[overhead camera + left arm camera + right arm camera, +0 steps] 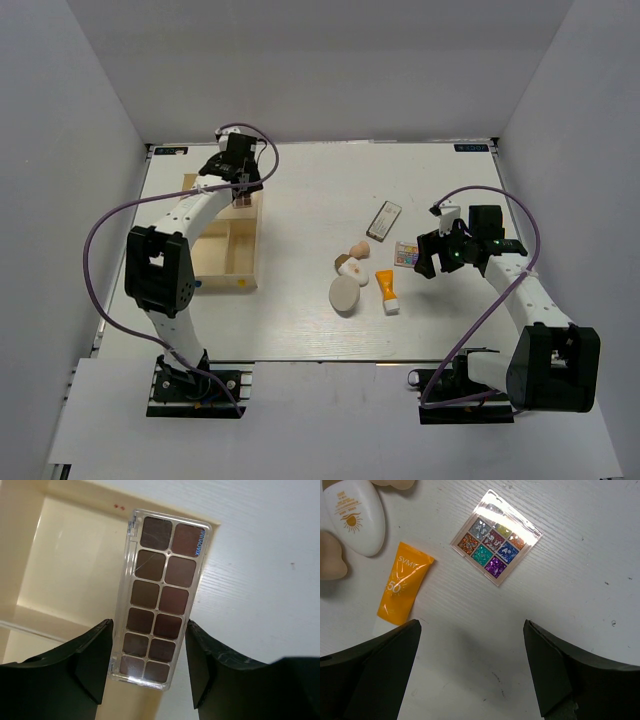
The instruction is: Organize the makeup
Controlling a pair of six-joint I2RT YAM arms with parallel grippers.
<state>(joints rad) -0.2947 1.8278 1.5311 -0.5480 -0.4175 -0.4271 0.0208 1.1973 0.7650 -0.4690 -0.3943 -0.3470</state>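
1. Makeup: slim clear rectangular case of brown shades is pinched in the left gripper over the right wall of the light wooden compartment tray.
2. Right gripper gapes wide, empty, right of the tray, just right of the multicolour square palette and orange tube.

Both arms are white, rounded tubes joined by blocky black joints. The left arm and the right arm each stand on a black plate: the left base at seven o'clock of the overhead view, the right base at five. A thin purple cable runs loose along each: the left cable bulges toward nine o'clock, the right cable arcs toward twelve. The left gripper and right gripper have thick, matte black, wedge-shaped fingers, faintly scuffed at their edges.
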